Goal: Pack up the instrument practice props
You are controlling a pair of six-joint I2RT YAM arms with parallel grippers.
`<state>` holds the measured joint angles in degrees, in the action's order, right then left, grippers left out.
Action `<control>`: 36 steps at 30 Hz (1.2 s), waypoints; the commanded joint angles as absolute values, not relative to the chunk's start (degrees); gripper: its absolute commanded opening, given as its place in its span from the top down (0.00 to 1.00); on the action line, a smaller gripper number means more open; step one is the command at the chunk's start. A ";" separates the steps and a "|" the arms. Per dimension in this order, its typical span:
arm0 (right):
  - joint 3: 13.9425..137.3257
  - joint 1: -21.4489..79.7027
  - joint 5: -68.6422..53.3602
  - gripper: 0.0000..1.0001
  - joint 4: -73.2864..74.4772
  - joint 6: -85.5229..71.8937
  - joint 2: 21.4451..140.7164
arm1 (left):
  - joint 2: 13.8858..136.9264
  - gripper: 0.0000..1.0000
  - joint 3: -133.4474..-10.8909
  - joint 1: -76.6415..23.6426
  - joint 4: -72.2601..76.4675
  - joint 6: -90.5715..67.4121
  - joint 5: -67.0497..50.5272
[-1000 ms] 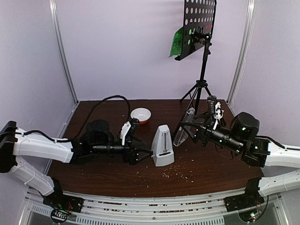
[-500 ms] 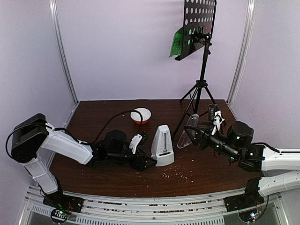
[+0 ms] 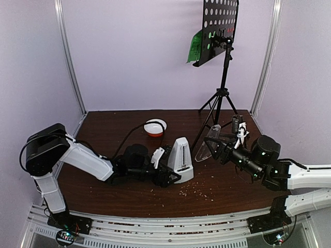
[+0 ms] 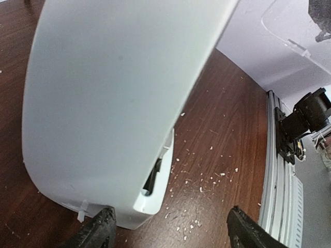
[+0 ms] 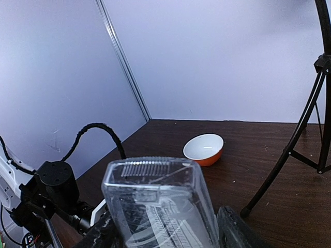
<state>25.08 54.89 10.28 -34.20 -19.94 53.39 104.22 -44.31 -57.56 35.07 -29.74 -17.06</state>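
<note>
Though the dark brown wooden desk point(image 3: 114, 120) fills most of the booth, the tall black tripod music stand point(image 3: 223, 77) at its far right corner rises well above it. A green sheet-music page point(image 3: 195, 46) sticks out from the left edge of the stand's perforated panel. Near the middle of the desk stands the white pyramid metronome point(image 3: 181, 157), upright. The left fingers point(image 3: 172, 179) lie low at its base, spread wide; whether they touch it I cannot tell. Just right of the metronome, the clear plastic wedge cover point(image 3: 207, 144) is off the desk, gripped between the right fingers point(image 3: 218, 148). Farther back sits a small white-and-orange bowl point(image 3: 155, 127). Pale crumbs point(image 3: 199, 192) dot the near side.
</note>
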 commanded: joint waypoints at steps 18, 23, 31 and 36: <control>21.15 55.21 16.69 0.46 -36.63 -15.03 50.56 | 80.66 0.14 -55.55 -40.62 7.89 -18.32 -24.76; 20.73 55.24 15.33 0.46 -39.93 -15.20 54.66 | 81.32 0.11 -72.51 -29.62 -12.70 -10.51 -27.94; 20.24 56.02 14.46 0.46 -51.46 -13.57 65.02 | 75.58 0.11 -65.67 -21.47 -6.38 -6.57 -18.71; 20.31 56.87 11.98 0.47 -59.29 -11.15 71.81 | 72.19 0.10 -60.96 -19.23 -2.69 -5.13 -16.69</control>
